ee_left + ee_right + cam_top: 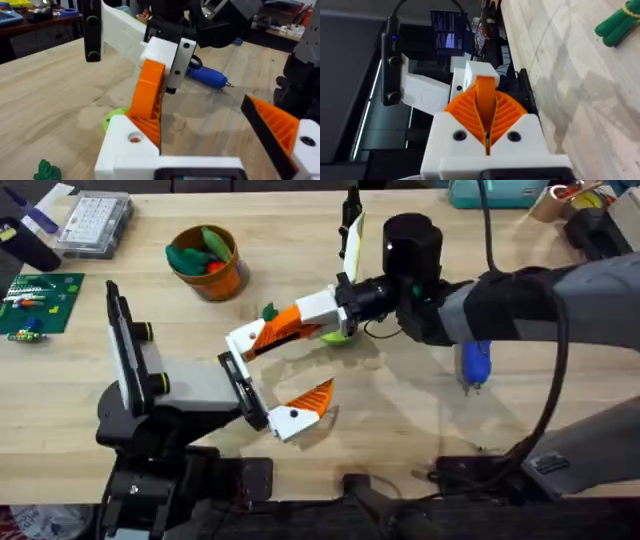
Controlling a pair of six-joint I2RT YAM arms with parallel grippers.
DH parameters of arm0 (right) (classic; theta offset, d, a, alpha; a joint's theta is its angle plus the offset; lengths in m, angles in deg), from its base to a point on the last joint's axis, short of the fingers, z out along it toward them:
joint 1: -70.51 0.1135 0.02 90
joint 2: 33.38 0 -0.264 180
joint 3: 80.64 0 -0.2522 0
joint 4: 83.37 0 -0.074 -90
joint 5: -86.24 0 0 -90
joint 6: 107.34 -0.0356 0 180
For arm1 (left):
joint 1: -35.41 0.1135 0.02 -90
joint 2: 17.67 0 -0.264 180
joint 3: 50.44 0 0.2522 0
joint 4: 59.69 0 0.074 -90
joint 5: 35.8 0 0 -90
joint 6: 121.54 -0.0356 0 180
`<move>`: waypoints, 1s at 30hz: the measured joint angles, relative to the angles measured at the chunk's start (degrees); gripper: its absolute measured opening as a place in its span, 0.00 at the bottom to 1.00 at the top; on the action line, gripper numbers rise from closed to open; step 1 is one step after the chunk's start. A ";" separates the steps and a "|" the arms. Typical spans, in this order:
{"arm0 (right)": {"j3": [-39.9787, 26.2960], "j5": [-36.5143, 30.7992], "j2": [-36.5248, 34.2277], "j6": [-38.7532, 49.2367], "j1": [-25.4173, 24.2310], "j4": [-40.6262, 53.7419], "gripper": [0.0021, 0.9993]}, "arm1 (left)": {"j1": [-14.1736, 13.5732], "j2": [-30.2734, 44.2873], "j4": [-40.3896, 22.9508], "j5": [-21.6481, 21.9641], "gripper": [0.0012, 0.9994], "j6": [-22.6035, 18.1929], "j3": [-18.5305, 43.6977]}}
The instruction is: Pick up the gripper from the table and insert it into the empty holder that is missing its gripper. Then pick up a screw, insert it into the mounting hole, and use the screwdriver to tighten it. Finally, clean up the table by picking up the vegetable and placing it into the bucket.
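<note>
Apparently cleanup left: vegetable (338, 337) on tabletop (400, 420), not in bucket (222, 278); right hand (245, 343) clamped on left finger (150, 97); left hand (262, 393) apart.

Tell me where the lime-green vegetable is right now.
In the overhead view the vegetable lies on the table near the middle, under the right gripper, right of the orange bucket and left of the blue screwdriver.

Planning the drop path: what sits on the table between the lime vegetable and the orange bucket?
In the overhead view, a small dark green toy piece lies on the wood between the vegetable and the bucket.
</note>
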 joint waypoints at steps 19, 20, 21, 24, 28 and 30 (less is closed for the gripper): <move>-0.21 -2.40 0.15 -0.05 0.79 0.49 0.16 | 0.32 0.00 0.04 0.31 0.99 0.27 0.00; -0.21 -2.84 0.15 -0.02 1.06 0.66 0.22 | 0.28 -0.01 0.04 -0.02 0.99 0.22 0.00; -0.21 -3.35 0.15 0.00 1.37 0.85 0.27 | 0.22 -0.02 0.02 -0.20 0.99 0.16 0.00; -0.21 -3.95 0.15 0.05 1.53 0.97 0.37 | 0.22 -0.02 0.02 -0.17 0.99 0.03 0.00; -0.21 -4.15 0.15 0.02 1.64 1.11 0.40 | 0.22 -0.01 0.02 -0.17 0.99 0.04 0.00; -0.21 -4.15 0.15 0.02 1.62 1.11 0.41 | 0.22 -0.02 0.02 -0.16 0.99 0.02 0.00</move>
